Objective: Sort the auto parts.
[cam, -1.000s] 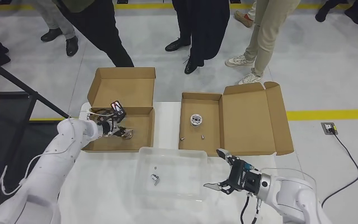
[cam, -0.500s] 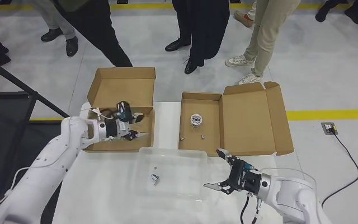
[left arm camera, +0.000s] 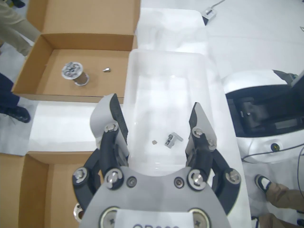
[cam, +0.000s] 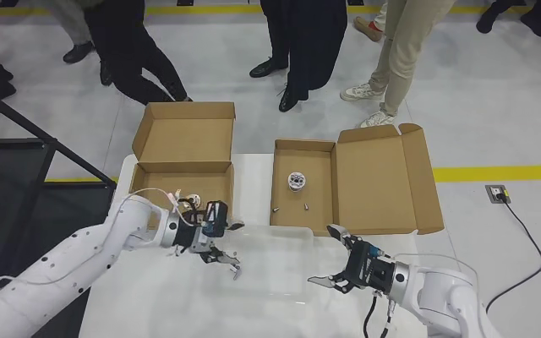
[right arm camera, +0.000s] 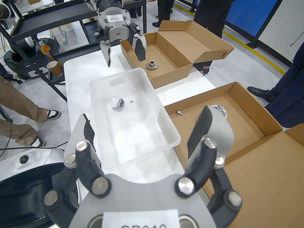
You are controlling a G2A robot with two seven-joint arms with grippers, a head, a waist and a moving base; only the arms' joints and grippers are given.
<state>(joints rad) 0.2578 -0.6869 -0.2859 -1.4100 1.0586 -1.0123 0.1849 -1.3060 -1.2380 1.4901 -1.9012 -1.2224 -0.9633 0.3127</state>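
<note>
A clear plastic tray [cam: 270, 226] sits at the table's front middle and holds a small grey bracket [left arm camera: 173, 140] [right arm camera: 118, 104] and a tiny nut [left arm camera: 154, 142]. My left gripper [cam: 230, 243] [left arm camera: 154, 100] [right arm camera: 124, 61] hangs open and empty above the tray's left end, the bracket just below its fingers. Beside the tray's right end, my right gripper [cam: 323, 253] [right arm camera: 144, 115] is open and empty. The left cardboard box [cam: 182, 135] contains a flanged metal hub [right arm camera: 152, 65]. In the right cardboard box [cam: 372, 182] lie a round toothed part [cam: 296, 181] [left arm camera: 74, 71] and two bolts [left arm camera: 106, 69] [right arm camera: 179, 112].
Both boxes have their lids folded open toward the back and right. White table [cam: 254, 182] shows between the boxes. Several people stand beyond the table's far edge. A black shelf frame [right arm camera: 47, 17] with a paper cup [right arm camera: 55, 68] stands off the left side.
My left gripper has left the left cardboard box and swung right and forward to the tray's left end, open. The right arm has not moved.
</note>
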